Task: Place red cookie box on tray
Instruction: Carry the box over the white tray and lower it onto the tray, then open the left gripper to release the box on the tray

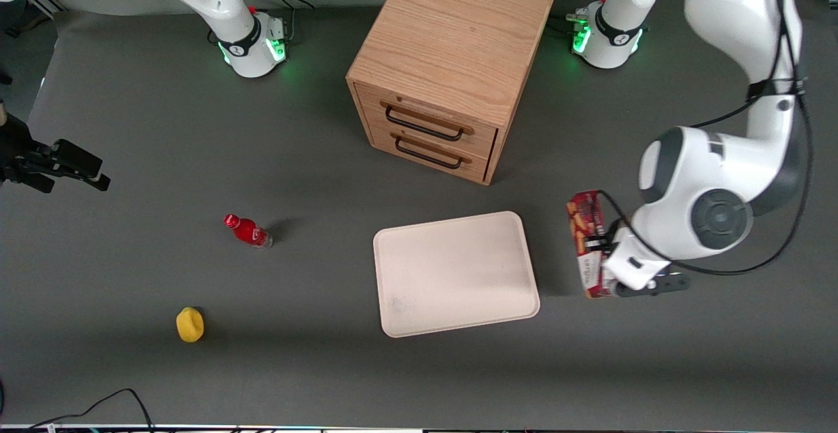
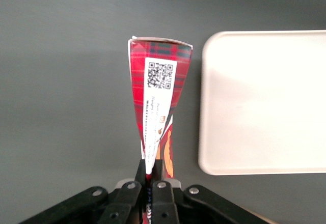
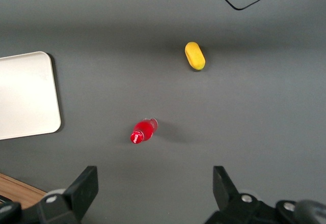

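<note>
The red cookie box (image 1: 584,240) is a long narrow dark-red carton with cookie pictures, and its white label with a QR code (image 2: 159,76) shows in the left wrist view. My left gripper (image 1: 601,247) is shut on the box, its black fingers (image 2: 139,169) pinching the thin carton from both sides. The box sits over the grey table just beside the tray (image 1: 458,274), toward the working arm's end. It does not overlap the tray. The pale cream tray (image 2: 265,102) has nothing on it.
A wooden two-drawer cabinet (image 1: 445,66) stands farther from the front camera than the tray. A small red bottle (image 1: 247,230) and a yellow object (image 1: 190,325) lie toward the parked arm's end of the table.
</note>
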### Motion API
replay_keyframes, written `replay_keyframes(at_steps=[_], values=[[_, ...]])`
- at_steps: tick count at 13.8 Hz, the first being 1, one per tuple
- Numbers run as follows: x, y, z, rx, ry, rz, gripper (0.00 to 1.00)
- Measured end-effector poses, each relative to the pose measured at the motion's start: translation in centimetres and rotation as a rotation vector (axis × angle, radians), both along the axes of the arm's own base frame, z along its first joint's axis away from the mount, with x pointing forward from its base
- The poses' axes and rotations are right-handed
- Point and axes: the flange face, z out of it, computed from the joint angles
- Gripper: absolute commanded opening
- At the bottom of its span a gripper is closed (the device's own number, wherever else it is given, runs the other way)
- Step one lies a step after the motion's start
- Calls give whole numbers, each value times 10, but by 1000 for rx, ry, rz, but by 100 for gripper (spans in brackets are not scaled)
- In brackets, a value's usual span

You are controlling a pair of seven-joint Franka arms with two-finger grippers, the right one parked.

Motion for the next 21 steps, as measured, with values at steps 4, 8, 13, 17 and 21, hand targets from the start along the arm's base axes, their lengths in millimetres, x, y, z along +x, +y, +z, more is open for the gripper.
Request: replay_keyframes(at_steps=[4, 8, 13, 17, 21], values=[[4, -64, -57, -9, -39, 45, 0], [0, -85, -78, -4, -37, 57, 0], [-2, -99, -98, -3, -55, 47, 100], [0, -103, -92, 7, -78, 34, 100], [10, -64, -30, 29, -53, 79, 100]])
